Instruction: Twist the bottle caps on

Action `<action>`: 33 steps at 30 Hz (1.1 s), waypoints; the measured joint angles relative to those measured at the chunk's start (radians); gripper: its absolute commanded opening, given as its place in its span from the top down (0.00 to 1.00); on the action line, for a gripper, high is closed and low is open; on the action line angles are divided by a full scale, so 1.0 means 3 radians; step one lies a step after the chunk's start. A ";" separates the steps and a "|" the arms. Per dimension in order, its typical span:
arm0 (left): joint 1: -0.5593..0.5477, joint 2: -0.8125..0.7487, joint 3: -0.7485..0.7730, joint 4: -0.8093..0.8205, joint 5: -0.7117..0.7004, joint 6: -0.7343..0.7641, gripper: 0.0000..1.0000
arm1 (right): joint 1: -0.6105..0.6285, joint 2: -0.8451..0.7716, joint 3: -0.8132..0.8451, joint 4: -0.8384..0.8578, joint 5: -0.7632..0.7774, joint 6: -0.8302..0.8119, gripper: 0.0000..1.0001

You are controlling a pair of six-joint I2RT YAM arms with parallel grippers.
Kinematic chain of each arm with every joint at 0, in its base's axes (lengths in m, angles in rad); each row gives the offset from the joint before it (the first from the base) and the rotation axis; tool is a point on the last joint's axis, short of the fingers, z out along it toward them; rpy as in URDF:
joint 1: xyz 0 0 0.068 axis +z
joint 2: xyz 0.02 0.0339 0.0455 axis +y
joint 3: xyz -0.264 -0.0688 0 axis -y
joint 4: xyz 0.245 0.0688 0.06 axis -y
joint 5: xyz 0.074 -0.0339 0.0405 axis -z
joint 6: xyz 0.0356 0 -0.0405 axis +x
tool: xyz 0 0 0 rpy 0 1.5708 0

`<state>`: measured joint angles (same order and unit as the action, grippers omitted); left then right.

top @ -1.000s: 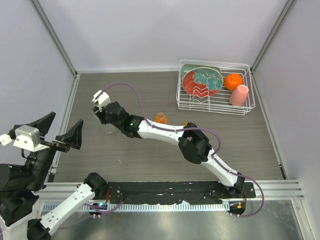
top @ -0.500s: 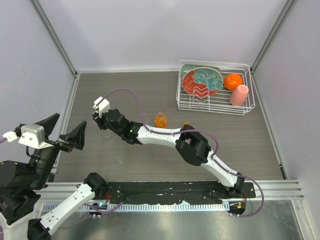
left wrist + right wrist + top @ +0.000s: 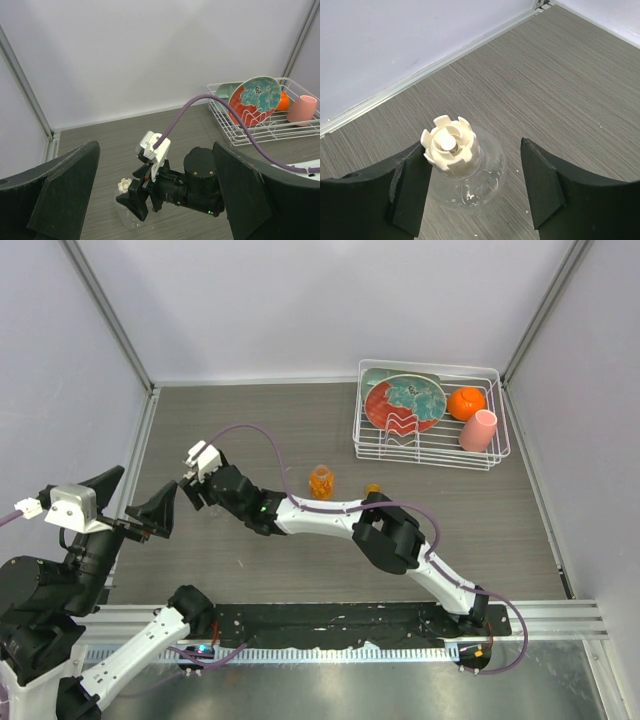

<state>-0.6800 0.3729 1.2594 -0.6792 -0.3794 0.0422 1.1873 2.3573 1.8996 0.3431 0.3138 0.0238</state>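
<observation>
On the left side of the grey worktop (image 3: pixel 300 430), the right arm stretches across from its base and its right gripper (image 3: pixel 472 150) straddles the clear bottle (image 3: pixel 482 185). The jaws stand apart. One finger sits close against the bottle's side, and whether it touches cannot be told. The other finger stands clear of it, so the bottle is not gripped. The bottle stands upright on the worktop, with the cream-white cap (image 3: pixel 449 147) seated on its neck. The cap's notched crown faces up, and how tightly it is turned down cannot be told.

Just beside that spot, near the worktop's left edge, the left gripper (image 3: pixel 135 495) hangs above the surface. Its jaws are spread wide, hold nothing, and point toward the right gripper and the bottle.

Nearer the middle of the worktop, the orange bottle (image 3: pixel 320 481) stands upright just behind the right arm's forearm. The orange cap (image 3: pixel 372 489) lies on the worktop a little to its right, apart from it and close by the arm.

In the far right corner a white wire dish rack (image 3: pixel 495 458) holds a red-and-teal plate (image 3: pixel 405 400) on edge. An orange ball (image 3: pixel 466 402) and a pink cup (image 3: pixel 478 430) sit in it too.
</observation>
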 measured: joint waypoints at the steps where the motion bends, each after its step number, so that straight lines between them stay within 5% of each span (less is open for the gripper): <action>1: 0.0000 0.0001 0.0000 0.0000 -0.0001 -0.0001 0.00 | 0.0000 -0.0014 0.0000 -0.0029 0.0003 -0.0017 0.26; 33: -0.0001 0.0067 0.0001 0.0003 -0.0001 -0.0017 0.00 | -0.0108 -0.0084 0.0423 -0.0795 -0.0252 -0.0100 0.18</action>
<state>-0.6804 0.3931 1.2598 -0.6785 -0.3798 0.0372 1.1549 2.3322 2.0266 0.1047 0.2382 -0.0063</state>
